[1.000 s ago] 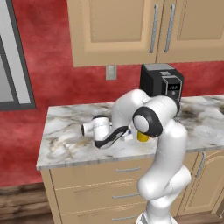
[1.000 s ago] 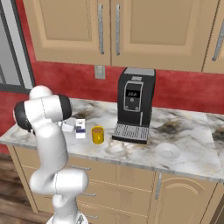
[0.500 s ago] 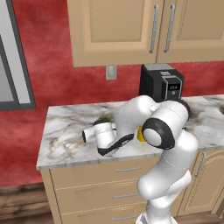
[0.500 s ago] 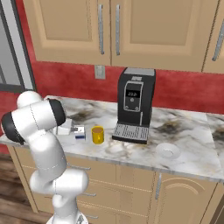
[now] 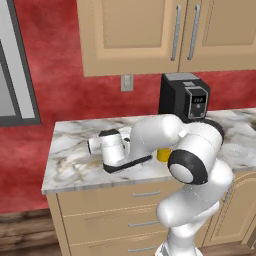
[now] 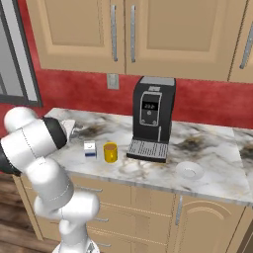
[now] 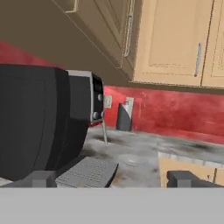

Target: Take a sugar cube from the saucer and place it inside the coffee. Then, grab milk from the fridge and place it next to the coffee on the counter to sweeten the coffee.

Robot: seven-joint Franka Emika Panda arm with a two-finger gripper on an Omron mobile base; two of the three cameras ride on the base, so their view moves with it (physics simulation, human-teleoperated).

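Yellow coffee (image 6: 110,152) on the marble counter (image 6: 212,168), milk (image 6: 90,148) just beside it at 9 o'clock, coffee machine (image 6: 152,117) at 2 o'clock, gripper (image 7: 111,178) spread open and empty, 2 fingertips (image 7: 40,178) facing the machine, neither coffee nor milk between them.

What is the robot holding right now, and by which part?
Nothing. In the hand view the fingers stand wide apart with nothing between them. The milk stands on the counter beside the coffee.

coffee (image 5: 163,154) in plain view, saucer (image 6: 189,170) contents perhaps too small
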